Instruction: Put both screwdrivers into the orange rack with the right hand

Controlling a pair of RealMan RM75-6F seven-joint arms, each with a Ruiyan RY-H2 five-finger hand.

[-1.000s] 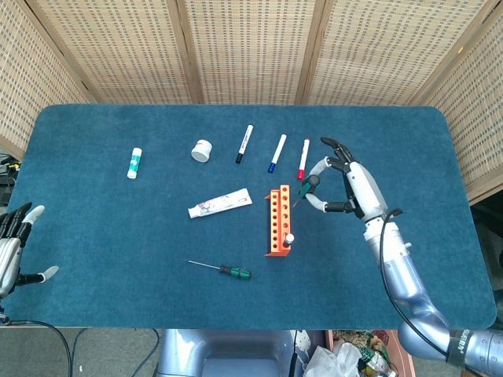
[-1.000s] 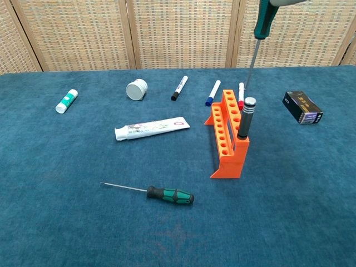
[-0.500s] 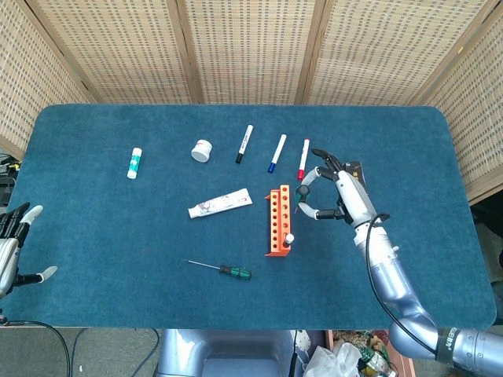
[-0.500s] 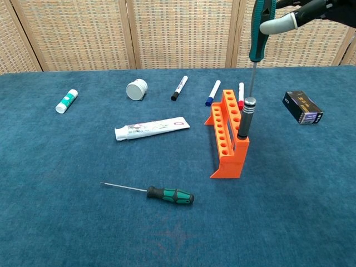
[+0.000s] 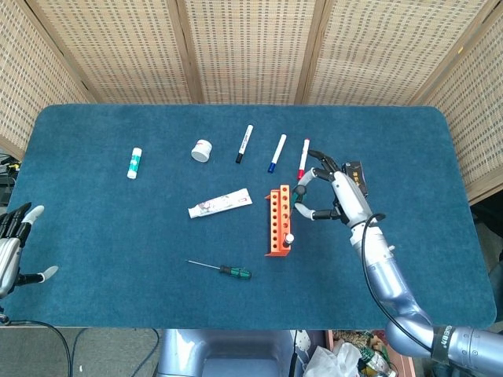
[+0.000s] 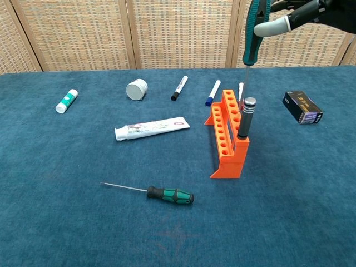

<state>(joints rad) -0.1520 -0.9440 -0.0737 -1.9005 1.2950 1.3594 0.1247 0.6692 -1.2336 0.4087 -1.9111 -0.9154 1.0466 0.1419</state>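
Note:
The orange rack (image 5: 277,221) (image 6: 227,135) stands mid-table, with a grey-capped black tool (image 6: 245,117) upright in its near end. My right hand (image 5: 331,194) (image 6: 295,13) pinches a green-handled screwdriver (image 6: 253,31) (image 5: 299,188). That screwdriver hangs almost upright, tip down, with its shaft just above the rack's right side. A second green-and-black screwdriver (image 5: 225,270) (image 6: 167,194) lies flat on the cloth in front of the rack, to its left. My left hand (image 5: 11,245) is at the table's left edge, fingers apart and holding nothing.
Behind the rack lie three markers (image 5: 244,144) (image 5: 277,152) (image 5: 303,158). A toothpaste tube (image 5: 220,204), a white jar (image 5: 202,150) and a glue stick (image 5: 134,162) lie to the left. A black box (image 6: 302,107) sits right of the rack.
My right hand has carried the held screwdriver left and down, bringing its shaft closer to the rack. The lying screwdriver and my left hand have stayed put.

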